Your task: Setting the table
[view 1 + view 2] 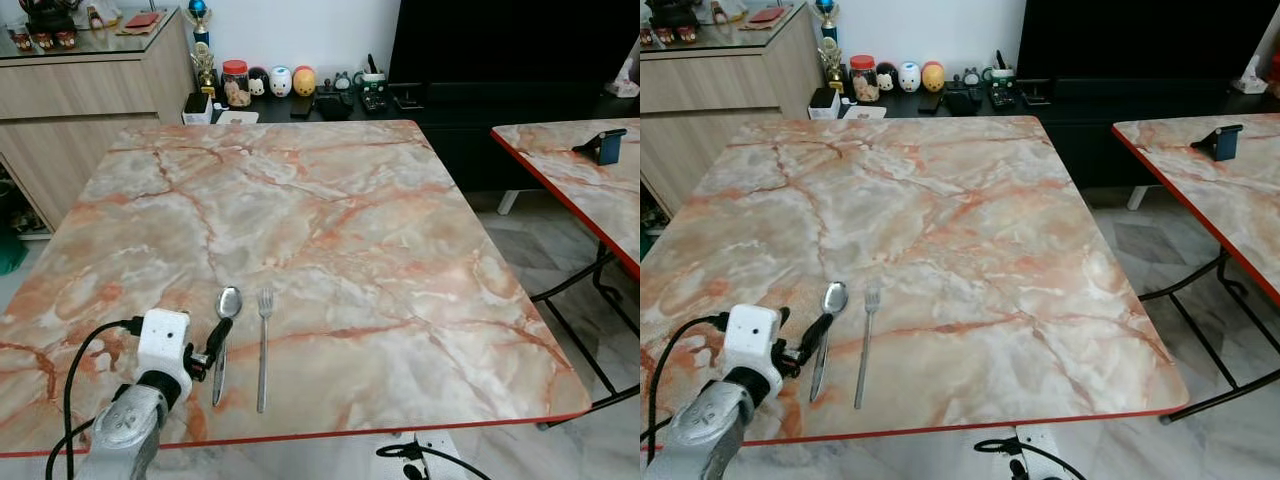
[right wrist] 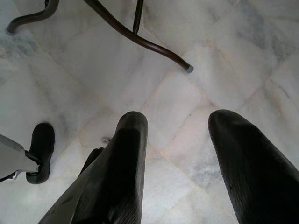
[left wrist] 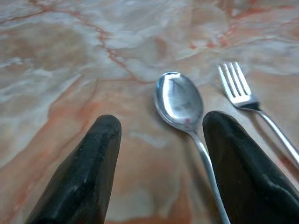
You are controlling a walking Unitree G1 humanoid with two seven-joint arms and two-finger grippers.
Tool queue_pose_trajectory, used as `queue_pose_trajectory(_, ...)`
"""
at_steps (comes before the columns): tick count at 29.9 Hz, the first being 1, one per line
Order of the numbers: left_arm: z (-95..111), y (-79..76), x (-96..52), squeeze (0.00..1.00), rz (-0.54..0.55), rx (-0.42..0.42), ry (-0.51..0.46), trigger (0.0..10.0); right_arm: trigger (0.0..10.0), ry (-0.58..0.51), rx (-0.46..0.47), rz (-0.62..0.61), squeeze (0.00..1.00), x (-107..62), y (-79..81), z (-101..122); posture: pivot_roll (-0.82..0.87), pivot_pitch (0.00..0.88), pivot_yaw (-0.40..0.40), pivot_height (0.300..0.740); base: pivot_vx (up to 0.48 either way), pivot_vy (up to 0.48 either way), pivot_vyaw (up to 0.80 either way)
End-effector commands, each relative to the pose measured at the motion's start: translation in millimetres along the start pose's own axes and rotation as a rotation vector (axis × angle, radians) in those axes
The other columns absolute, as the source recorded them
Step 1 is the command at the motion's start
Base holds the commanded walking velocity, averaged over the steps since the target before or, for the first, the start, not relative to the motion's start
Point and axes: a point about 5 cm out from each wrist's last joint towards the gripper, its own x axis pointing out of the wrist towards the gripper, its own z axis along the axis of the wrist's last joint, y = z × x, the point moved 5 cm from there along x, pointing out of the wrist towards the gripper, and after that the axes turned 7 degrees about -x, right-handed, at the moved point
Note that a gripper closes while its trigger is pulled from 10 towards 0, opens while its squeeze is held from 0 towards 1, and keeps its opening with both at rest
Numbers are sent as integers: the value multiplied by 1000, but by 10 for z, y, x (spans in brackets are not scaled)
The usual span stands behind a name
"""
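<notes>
We find the left end effector (image 3: pixel 159 140) spread apart beside the shiny spoon (image 1: pixel 223 335), which lies parallel to the fork (image 1: pixel 263 345) on the surface (image 1: pixel 350 230).

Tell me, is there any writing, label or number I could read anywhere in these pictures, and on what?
No text can be read.
Red-lidded jar on the dark sideboard: any label too small and blurred to read.
Small white box beside it: no legible print.
Spoon and fork on the marble-patterned table: no engraving visible.
Left gripper, open beside the spoon: no marking.
</notes>
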Motion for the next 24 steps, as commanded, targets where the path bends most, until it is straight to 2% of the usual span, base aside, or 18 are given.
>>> queue_pose_trajectory(1,-36,41,59,529,27,0,20,10000,10000,11,-4,0,0,1,1,-12,12,0,-11,740,0,0,0)
queue_pose_trajectory(2,-26,48,83,529,34,-5,16,10000,10000,11,-5,1,0,1,4,-11,10,0,-10,740,0,0,0)
queue_pose_trajectory(3,-16,39,116,1000,37,-10,16,10000,10000,10,-5,1,0,3,7,-5,9,0,-9,740,0,0,0)
queue_pose_trajectory(6,-4,9,159,1000,34,-11,19,10000,10000,9,-5,0,0,6,5,9,4,0,-6,740,0,0,0)
queue_pose_trajectory(7,0,-23,187,0,27,-1,21,10000,10000,7,-3,-3,0,9,-1,22,4,0,-5,740,0,0,0)
queue_pose_trajectory(19,-149,5,149,0,36,24,80,10000,10000,28,0,-11,0,-26,-99,-111,9,0,-3,740,0,0,0)
queue_pose_trajectory(24,-179,-14,150,0,23,15,90,10000,10000,32,-1,-8,0,-21,-62,-109,9,0,-3,740,0,0,0)
